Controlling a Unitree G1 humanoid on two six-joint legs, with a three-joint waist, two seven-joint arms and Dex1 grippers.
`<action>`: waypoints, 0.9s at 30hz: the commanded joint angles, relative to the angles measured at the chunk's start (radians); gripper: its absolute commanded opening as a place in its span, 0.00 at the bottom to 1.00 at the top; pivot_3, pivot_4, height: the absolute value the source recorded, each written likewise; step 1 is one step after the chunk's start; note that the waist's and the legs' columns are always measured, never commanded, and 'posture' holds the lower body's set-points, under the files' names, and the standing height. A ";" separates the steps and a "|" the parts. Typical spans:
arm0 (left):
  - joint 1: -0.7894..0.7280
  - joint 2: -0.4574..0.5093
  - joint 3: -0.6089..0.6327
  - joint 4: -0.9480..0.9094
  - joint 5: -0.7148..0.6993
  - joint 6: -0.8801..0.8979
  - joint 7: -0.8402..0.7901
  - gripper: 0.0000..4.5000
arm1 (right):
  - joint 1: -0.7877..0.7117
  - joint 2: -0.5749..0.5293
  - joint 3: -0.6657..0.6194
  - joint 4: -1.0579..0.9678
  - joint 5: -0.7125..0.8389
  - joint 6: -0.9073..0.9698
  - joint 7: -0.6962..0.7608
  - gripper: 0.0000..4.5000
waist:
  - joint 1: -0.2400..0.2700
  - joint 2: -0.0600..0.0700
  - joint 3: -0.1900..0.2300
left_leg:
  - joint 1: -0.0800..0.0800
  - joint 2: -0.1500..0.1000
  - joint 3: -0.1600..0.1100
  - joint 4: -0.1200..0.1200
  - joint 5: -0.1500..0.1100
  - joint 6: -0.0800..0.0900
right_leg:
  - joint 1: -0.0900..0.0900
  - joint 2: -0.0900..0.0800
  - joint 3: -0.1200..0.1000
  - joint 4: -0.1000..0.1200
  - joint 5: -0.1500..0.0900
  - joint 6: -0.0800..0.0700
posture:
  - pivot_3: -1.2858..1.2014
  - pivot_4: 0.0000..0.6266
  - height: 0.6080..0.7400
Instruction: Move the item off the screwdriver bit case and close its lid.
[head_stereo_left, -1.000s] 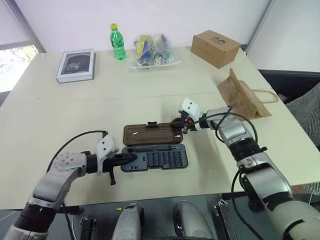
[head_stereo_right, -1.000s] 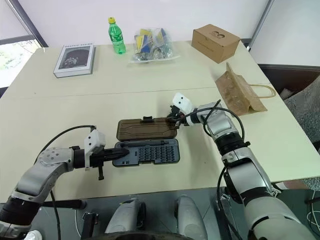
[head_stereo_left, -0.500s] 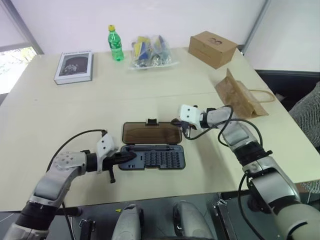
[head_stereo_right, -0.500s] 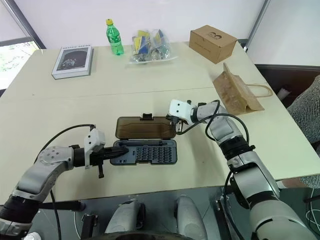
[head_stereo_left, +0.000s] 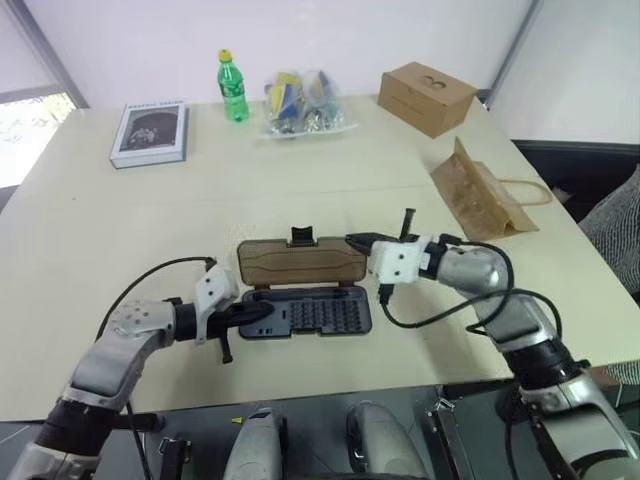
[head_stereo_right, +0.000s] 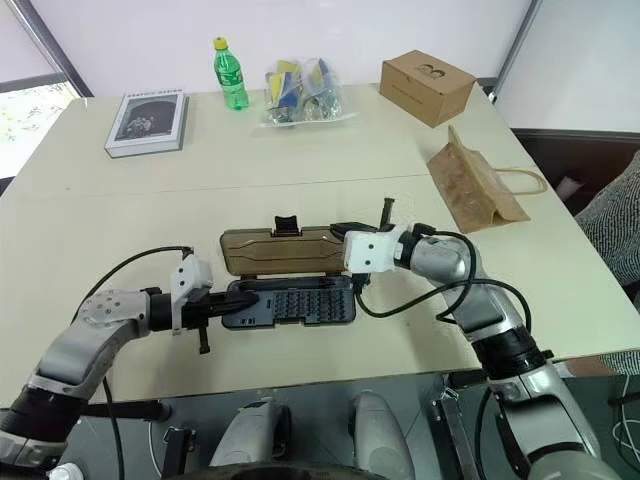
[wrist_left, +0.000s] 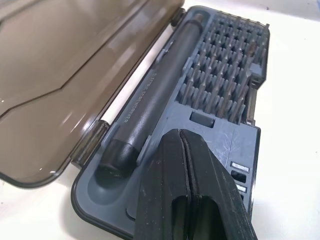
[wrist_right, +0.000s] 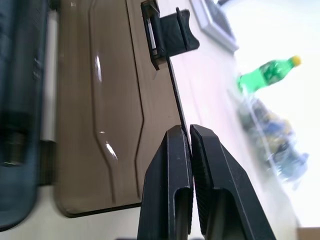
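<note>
since a second ago the lid has been raised off the table and now stands tilted up from its hinge; the right pincer has pulled back toward the lower part of the frame and rolled over, taking the lid's right edge with it. the left pincer has kept its place.

the case lies in the lower centre of the head view, its lid rising just above it toward mid-frame. the right pincer sits at the lid's right end, fingers squeezed narrow on the thin edge of the lid, the dark latch tab further along that same edge. the left pincer is at the case's left end, its fingers pressed together and resting on the tray beside the slim screwdriver.

the case is a flat dark blue-grey tray with rows of small bits; the lid is smoky brown and see-through. the paper bag lies at the right of the frame, well apart from the case, its twine handle toward the table's edge.
</note>
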 joint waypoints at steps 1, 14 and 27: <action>0.006 0.013 -0.020 0.055 0.043 0.026 -0.003 0.00 | 0.021 -0.014 -0.069 -0.147 0.031 0.015 -0.026 0.02 | 0.001 0.000 0.000 | 0.000 0.000 0.000 0.000 0.000 0.000 | 0.000 0.000 0.000 0.000 0.000 0.000 | 0.52 0.24 1.00; -0.084 0.019 -0.010 0.026 -0.015 0.094 -0.074 0.00 | 0.079 0.001 -0.050 -0.229 0.018 0.110 -0.023 0.02 | 0.001 -0.001 0.000 | -0.002 0.000 0.000 0.000 0.000 0.000 | -0.001 0.001 0.000 0.000 0.000 0.000 | 0.52 0.24 1.00; -0.273 0.030 0.143 -0.178 -0.370 0.460 -0.083 0.00 | 0.073 -0.011 -0.034 -0.184 0.022 0.075 -0.003 0.02 | 0.000 -0.003 0.002 | -0.006 0.000 -0.001 0.001 0.000 0.000 | -0.005 0.001 0.000 0.000 0.001 0.002 | 0.52 0.24 1.00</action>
